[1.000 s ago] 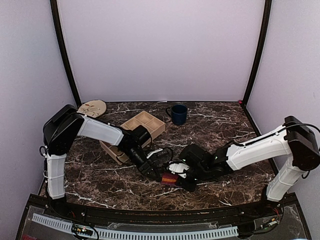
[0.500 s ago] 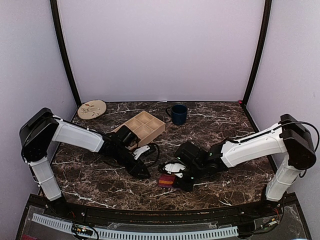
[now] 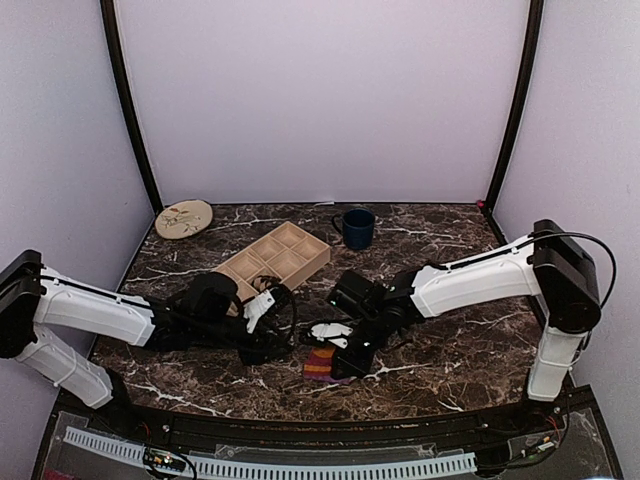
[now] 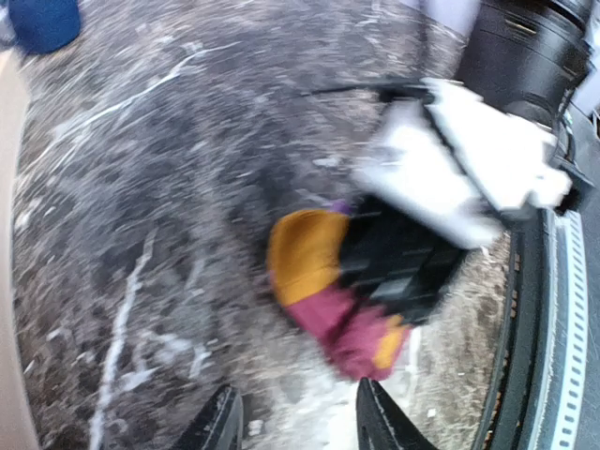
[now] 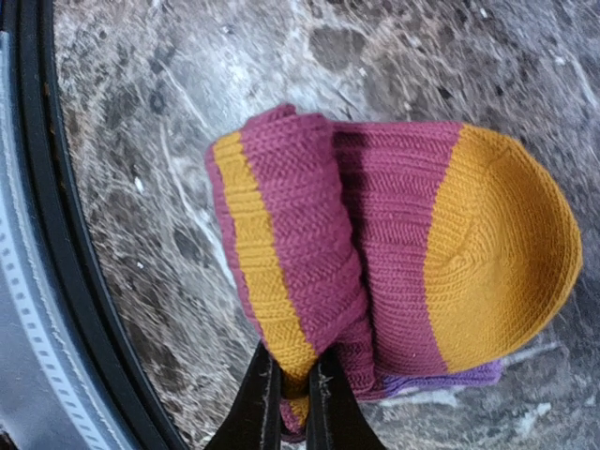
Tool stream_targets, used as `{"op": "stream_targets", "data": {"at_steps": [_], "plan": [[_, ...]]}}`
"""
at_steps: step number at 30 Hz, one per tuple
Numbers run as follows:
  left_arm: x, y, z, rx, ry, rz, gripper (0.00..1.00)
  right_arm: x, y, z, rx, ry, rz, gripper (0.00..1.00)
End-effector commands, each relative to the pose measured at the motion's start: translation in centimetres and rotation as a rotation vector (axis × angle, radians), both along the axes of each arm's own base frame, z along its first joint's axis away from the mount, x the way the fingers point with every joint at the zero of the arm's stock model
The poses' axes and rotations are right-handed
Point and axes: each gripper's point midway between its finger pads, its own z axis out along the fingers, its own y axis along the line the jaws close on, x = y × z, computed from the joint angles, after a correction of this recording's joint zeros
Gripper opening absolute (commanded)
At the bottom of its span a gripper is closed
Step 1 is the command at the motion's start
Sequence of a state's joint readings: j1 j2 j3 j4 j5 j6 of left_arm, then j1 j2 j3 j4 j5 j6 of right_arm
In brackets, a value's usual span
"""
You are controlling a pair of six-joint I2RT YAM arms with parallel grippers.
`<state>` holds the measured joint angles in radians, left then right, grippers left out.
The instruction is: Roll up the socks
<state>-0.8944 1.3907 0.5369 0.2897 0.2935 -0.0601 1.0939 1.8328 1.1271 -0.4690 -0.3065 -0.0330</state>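
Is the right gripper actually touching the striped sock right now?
Touching. The right wrist view shows the right gripper with its jaws closed on a rolled fold of the striped sock, the fabric pinched between them.

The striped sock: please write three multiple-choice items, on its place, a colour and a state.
1. Where does the red-purple ribbed fabric sock with orange bands lie?
A. at the back wall
B. near the front edge of the dark marble table
C. in the far left corner
2. What colour is its rounded toe?
A. orange
B. green
C. white
3. How are the fingers of the right gripper?
A. wide apart
B. out of view
C. shut on the sock's fold
Answers: 1 B, the top view shows it there; 2 A, clear in the right wrist view; 3 C, they pinch the rolled fold.
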Motion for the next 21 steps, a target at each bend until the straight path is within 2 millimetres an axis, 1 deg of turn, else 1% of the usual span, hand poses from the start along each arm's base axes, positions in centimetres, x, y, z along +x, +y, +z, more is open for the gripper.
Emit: {"op": "stream_targets", "data": {"at_steps": [1,6,10,14,21], "plan": [[-1.5,-1.3,0.5,0.024,-0.154,-0.062,0.44,-0.6,0.2,0.3,-0.016,0.115,0.017,0.00],[-3.2,-2.0,0.5,0.066,-0.258,-0.118,0.45,-0.1,0.3,0.5,-0.012,0.215,-0.007,0.00],[-3.9,-2.4,0.1,0.119,-0.327,-0.164,0.45,0.1,0.5,0.6,-0.017,0.288,-0.004,0.00],[-4.1,-2.9,-0.7,0.170,-0.367,-0.203,0.46,0.0,0.6,0.5,-0.030,0.350,0.005,0.00],[-3.9,-3.7,-1.3,0.235,-0.441,-0.247,0.47,-0.6,0.4,-0.1,-0.043,0.436,0.006,0.00]]}}
